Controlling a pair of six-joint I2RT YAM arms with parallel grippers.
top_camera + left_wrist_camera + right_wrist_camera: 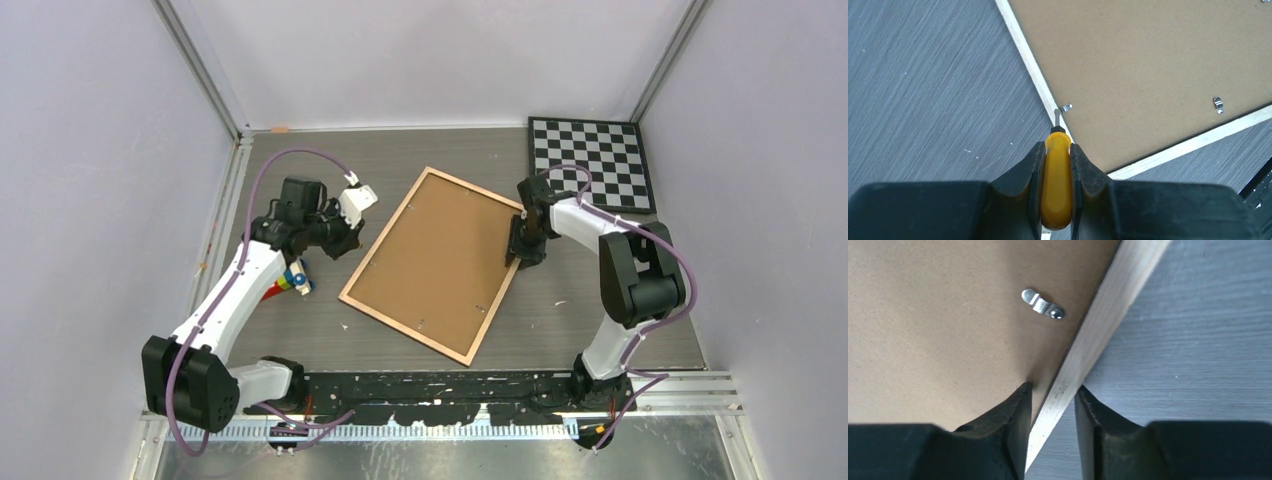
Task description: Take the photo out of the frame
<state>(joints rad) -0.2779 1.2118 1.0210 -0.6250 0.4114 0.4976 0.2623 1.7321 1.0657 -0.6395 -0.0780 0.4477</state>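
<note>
The frame (432,262) lies back-up at the middle of the grey table (300,340), its long axis running from about 1 o'clock down to 7 o'clock in the top view. Its near corner at 5 o'clock comes just beside the black base rail (440,385), so little room is left there. A bare strip of table stays open at 12 o'clock toward the back wall, and more at 4 o'clock. The checkered board (590,165) lies flat in the far corner at 2 o'clock, close to the frame's right corner. What shows of the frame is plain brown board inside a narrow light wood rim (1100,320), with small metal tabs (1043,303) set just inside the edges. The right gripper (522,250) sits at the frame's 3 o'clock long edge. In its wrist view its fingers (1015,415) straddle the rim, one on the brown board and one on the table side, drawn in close against the wood. The left gripper (345,240) is on the 9 o'clock side, clamped on a yellow-handled screwdriver (1056,185). The blade points along the rim, with its tip just beside another tab (1065,107); I cannot tell whether they touch. Open table lies to the left of that edge.
</note>
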